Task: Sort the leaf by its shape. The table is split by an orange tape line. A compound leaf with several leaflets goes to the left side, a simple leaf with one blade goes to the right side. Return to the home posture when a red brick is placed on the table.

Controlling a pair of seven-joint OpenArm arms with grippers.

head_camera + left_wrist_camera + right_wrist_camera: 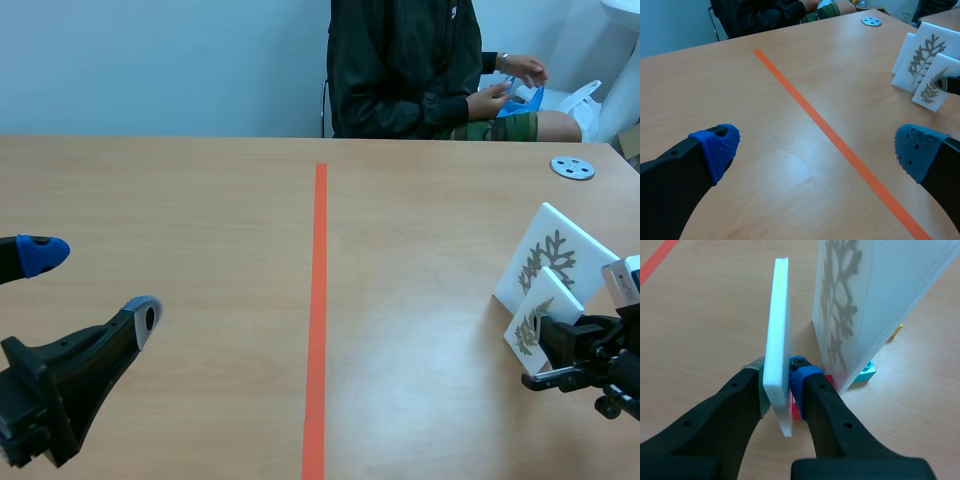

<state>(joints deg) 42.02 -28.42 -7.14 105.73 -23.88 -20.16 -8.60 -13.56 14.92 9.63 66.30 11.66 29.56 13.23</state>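
Note:
A small white card (pixel 541 303) with a feathery compound leaf stands at the table's right side, and my right gripper (pixel 547 347) is shut on its lower part. In the right wrist view the small card (pixel 778 335) shows edge-on, pinched between the fingers of my right gripper (pixel 778 385). Just behind it leans a larger white card (pixel 556 259) with a lobed leaf, the same larger card (pixel 865 300) that is close beside the held one. My left gripper (pixel 90 288) hovers open over the left half, holding nothing. From the left wrist view both cards (pixel 931 86) lie far ahead, across the tape.
The orange tape line (pixel 319 300) splits the table down the middle. A grey metal disc (pixel 572 168) lies at the back right. Small red (pixel 797 411), cyan (pixel 867 373) and yellow (pixel 896 331) bricks sit at the cards' feet. A person (pixel 410 70) sits across the table handling a blue bag.

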